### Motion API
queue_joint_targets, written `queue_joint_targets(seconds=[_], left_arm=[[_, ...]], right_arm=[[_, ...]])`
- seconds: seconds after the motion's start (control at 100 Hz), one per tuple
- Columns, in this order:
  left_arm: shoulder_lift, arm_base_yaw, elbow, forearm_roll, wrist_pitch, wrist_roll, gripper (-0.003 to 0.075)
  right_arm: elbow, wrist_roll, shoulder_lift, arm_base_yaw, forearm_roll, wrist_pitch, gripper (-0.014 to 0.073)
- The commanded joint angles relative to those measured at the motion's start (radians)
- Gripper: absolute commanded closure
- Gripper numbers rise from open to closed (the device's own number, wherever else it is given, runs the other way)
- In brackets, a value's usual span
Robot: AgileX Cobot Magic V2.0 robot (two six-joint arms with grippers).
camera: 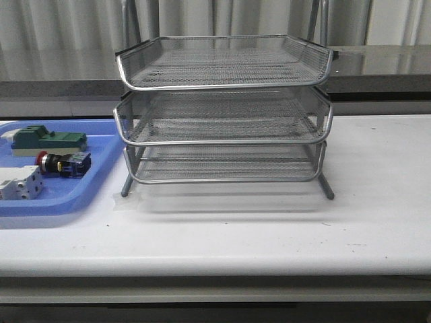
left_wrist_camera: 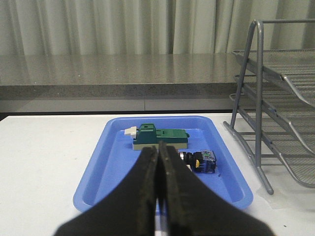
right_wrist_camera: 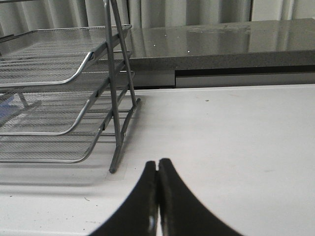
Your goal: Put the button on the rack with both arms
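Observation:
The button, with a red cap, black body and blue-yellow rear block, lies on its side in the blue tray at the left; it also shows in the left wrist view. The rack, a three-tier silver wire-mesh tray, stands mid-table and shows in the left wrist view and the right wrist view. My left gripper is shut and empty, in front of the tray. My right gripper is shut and empty over bare table beside the rack's foot. Neither arm shows in the front view.
The tray also holds a green block, seen in the left wrist view, and a white block. A grey counter ledge runs behind the white table.

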Motion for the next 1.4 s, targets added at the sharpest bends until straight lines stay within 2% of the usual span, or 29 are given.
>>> queue_joint_targets(seconds=[0.0,0.42,0.51,0.91,1.0,1.14,1.39], left_arm=[[-0.032,-0.004,0.048,-0.007,-0.079,-0.011,0.074],[-0.032,-0.004,0.048,-0.007,-0.079,-0.011,0.074],[-0.032,-0.004,0.048,-0.007,-0.079,-0.011,0.074],[-0.032,-0.004,0.048,-0.007,-0.079,-0.011,0.074],[-0.032,-0.004,0.048,-0.007,-0.079,-0.011,0.074],[-0.032,-0.004,0.048,-0.007,-0.079,-0.011,0.074],[-0.032,-0.004,0.048,-0.007,-0.079,-0.011,0.074]], right_arm=[[-0.015,-0.003,-0.021,-0.006,-0.012,-0.075,0.0655],[-0.015,-0.005,-0.021,-0.006,-0.012,-0.075,0.0655],[-0.015,-0.023,-0.021,-0.006,-0.052,-0.131,0.0655],[-0.021,-0.022,-0.021,-0.006,-0.049,-0.31,0.0655],[-0.058,-0.022,-0.016,-0.006,-0.024,-0.244,0.0655],[-0.168,-0.022,0.027,-0.006,0.024,-0.035,0.0655],[-0.393,-0.022,0.274,-0.006,0.122,0.278,0.0655]])
